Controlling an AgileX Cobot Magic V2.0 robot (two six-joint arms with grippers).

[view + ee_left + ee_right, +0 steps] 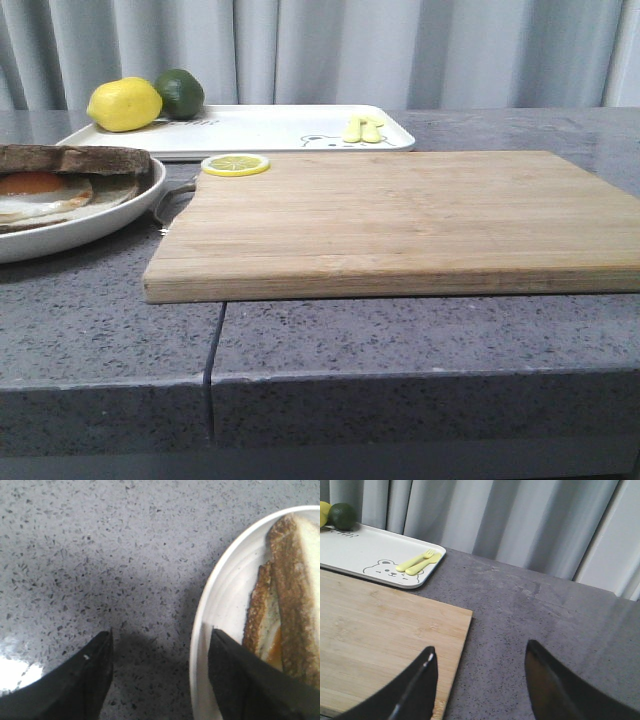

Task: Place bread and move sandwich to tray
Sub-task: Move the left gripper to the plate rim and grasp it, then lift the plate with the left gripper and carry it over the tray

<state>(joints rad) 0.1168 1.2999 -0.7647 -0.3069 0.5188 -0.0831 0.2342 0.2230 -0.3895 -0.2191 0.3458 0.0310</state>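
Nearest the front edge of the grey speckled desk [420,330]: a wooden cutting board [400,220], lying flat, its near edge just over a seam in the desk top. Left gripper [160,672] seen only from its wrist, black fingers [85,680] spread wide apart, holding nothing; one over bare desk, the other over the rim of the white plate [220,610]. Right gripper [480,680] likewise wide apart and empty, hovering over the right end of the board, one finger above wood, the other above bare desk toward the right edge. On the plate [90,225], at the left edge of the desk and just beside the board: the sandwich [60,180], fried egg with orange yolk on a lower slice, the top bread [75,158] resting over it, brown crust outward. Lemon slice [235,164] on the board's far left corner. Behind the board, toward the far edge: the white tray [250,130] with a bear drawing, carrying a lemon [124,104], an avocado [179,93] and a yellow fork and spoon [362,130]. Beyond the desk, grey curtain [400,50].
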